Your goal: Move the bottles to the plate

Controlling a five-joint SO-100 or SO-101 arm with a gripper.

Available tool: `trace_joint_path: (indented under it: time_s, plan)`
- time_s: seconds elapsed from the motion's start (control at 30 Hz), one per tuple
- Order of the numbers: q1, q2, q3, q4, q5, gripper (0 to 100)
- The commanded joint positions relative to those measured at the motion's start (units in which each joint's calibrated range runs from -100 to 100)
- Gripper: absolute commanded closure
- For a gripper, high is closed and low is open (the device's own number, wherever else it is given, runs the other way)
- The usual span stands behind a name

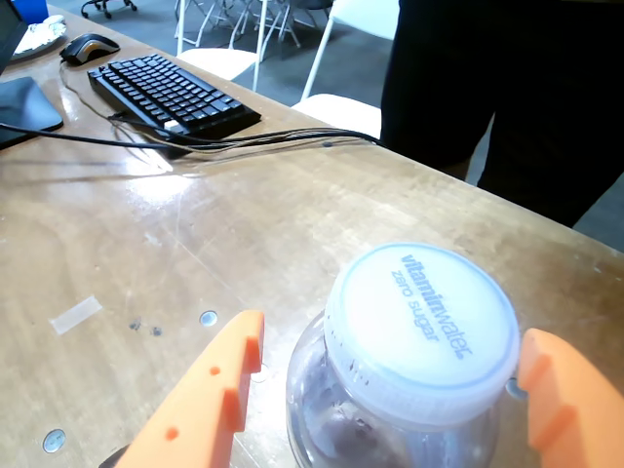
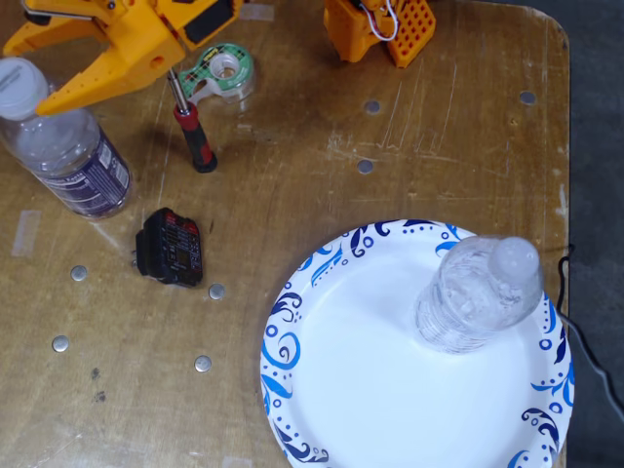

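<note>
claw [image 1: 390,390] open around labelled bottle [image 2: 68,156], screwdriver [image 2: 192,136] beside, tape [image 2: 224,70] near

The work surface is a scuffed wooden table [image 2: 429,127] with round metal inserts set into it, showing glare near 10 o'clock in the wrist view. At 11 o'clock a black keyboard [image 1: 174,93] and mouse [image 1: 88,46] rest on it; beyond, grey floor [image 1: 351,58] and white chairs [image 1: 341,102] lie toward 12 o'clock
</note>
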Motion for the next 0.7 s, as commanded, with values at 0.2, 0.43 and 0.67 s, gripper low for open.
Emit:
trace_joint_path:
  time_s: [0.2, 0.43, 0.67]
  plan:
    - [0.43, 0.21, -2.1, -4.83, -0.15, 72]
    - [0.32, -0.21, -1.47, -4.92, -0.15, 72]
    - [0.21, -0.21, -0.93, -5.18, -0.15, 72]
